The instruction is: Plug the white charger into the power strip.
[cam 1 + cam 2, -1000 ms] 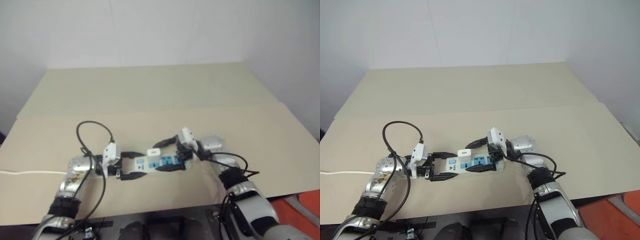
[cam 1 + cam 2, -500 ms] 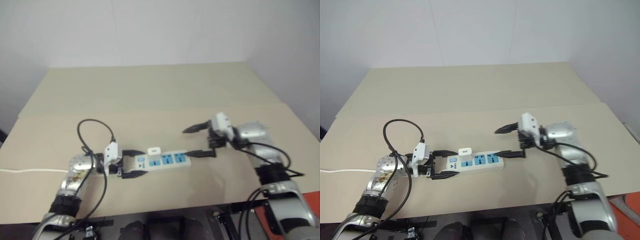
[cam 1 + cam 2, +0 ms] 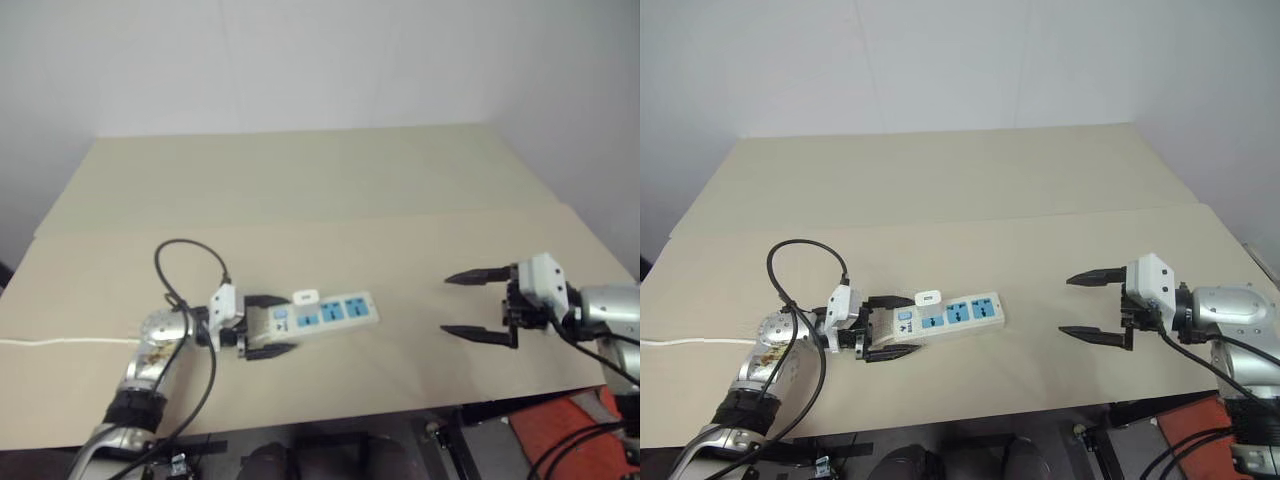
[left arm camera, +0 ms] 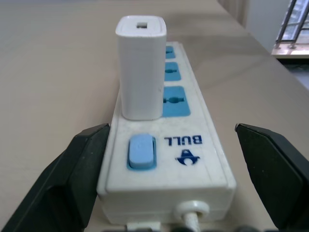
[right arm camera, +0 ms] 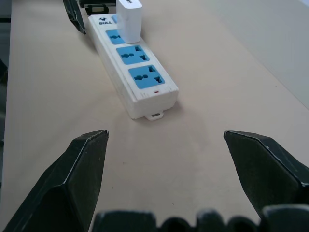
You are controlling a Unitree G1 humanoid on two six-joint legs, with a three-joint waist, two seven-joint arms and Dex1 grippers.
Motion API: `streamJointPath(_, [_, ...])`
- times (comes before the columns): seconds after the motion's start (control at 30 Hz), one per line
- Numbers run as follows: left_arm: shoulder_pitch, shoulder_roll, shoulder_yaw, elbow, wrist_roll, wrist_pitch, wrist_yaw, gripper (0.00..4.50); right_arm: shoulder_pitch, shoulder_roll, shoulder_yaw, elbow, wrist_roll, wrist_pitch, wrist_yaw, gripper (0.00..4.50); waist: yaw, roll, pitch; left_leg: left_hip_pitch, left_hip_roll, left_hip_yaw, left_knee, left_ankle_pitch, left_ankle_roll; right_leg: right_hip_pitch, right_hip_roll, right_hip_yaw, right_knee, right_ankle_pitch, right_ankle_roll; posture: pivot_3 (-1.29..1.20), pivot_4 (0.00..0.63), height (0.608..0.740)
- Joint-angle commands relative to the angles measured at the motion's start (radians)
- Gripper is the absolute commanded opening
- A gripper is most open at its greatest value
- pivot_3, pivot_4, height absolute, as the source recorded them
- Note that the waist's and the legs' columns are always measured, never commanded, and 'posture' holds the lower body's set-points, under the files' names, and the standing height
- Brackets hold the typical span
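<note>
The power strip (image 3: 945, 314) lies on the tan table, a long white bar with blue sockets. The white charger (image 4: 140, 67) stands upright, plugged into the socket nearest the strip's blue switch (image 4: 141, 152). My left gripper (image 3: 892, 326) is open, its black fingers (image 4: 72, 174) standing apart on either side of the strip's switch end without touching it. My right gripper (image 3: 1087, 305) is open and empty, hanging above the table well off to the right of the strip's far end (image 5: 149, 96).
A black cable loop (image 3: 805, 270) arcs over my left wrist, and the strip's white cord (image 3: 685, 343) runs off the table's left edge. The tabletop (image 3: 970, 200) stretches bare behind the strip. The table's front edge lies close under my right gripper.
My left gripper has opened off the strip's switch end. My right gripper has swung far to the right, away from the strip. The strip now lies slightly turned, its far end further back.
</note>
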Motion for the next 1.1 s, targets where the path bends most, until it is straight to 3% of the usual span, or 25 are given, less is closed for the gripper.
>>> streamJointPath(0.03, [-0.017, 0.0, 0.06, -0.064, -0.065, -0.013, 0.014, 4.49, 0.021, -0.013, -0.058, -0.049, 0.026, 0.017, -0.049, 4.5, 0.002, 0.0, 0.0, 0.0, 0.0, 0.0, 0.0, 0.0, 0.0, 0.0, 0.0, 0.0, 0.0, 0.0, 0.0, 0.0, 0.15, 0.74])
streamJointPath(0.27, [0.036, 0.22, 0.203, -0.289, -0.231, 0.186, -0.048, 4.49, 0.078, -0.063, -0.129, -0.071, 0.051, 0.049, -0.062, 4.5, -0.001, 0.0, 0.001, -0.001, 0.001, 0.0, 0.0, 0.0, 0.0, -0.002, 0.001, 0.0, 0.0, 0.0, 0.0, 0.0, 0.15, 0.74])
streamJointPath(0.37, [0.088, 0.358, 0.22, -0.261, -0.14, 0.147, -0.095, 4.49, 0.088, -0.122, -0.154, -0.049, 0.062, 0.081, -0.035, 4.5, -0.002, 0.001, 0.002, -0.001, 0.0, 0.0, 0.0, 0.0, 0.0, -0.002, 0.001, 0.001, 0.0, -0.001, 0.0, 0.0, 0.15, 0.74])
streamJointPath(0.53, [0.123, 0.463, 0.261, -0.141, -0.076, 0.048, -0.132, 4.49, 0.062, -0.237, -0.138, 0.01, 0.045, 0.149, 0.019, 4.5, 0.001, 0.002, 0.003, -0.001, 0.001, 0.001, 0.0, -0.002, 0.001, -0.003, 0.001, 0.001, 0.001, -0.002, -0.001, 0.0, 0.15, 0.74])
streamJointPath(0.7, [0.165, 0.482, 0.316, -0.133, -0.072, 0.019, -0.092, 4.49, 0.038, -0.281, -0.132, 0.063, 0.017, 0.119, 0.03, 4.5, 0.001, 0.001, 0.003, -0.006, 0.001, 0.001, 0.0, -0.002, 0.0, -0.009, 0.001, 0.001, 0.002, -0.002, -0.002, 0.0, 0.15, 0.74])
streamJointPath(1.1, [0.352, 0.477, 0.383, -0.41, -0.097, 0.211, 0.079, 4.49, 0.016, -0.246, -0.073, 0.029, -0.005, 0.147, 0.005, 4.5, -0.001, 0.001, 0.003, -0.007, 0.001, 0.002, 0.0, -0.001, -0.002, -0.009, 0.001, 0.001, 0.003, -0.002, -0.002, 0.0, 0.15, 0.74])
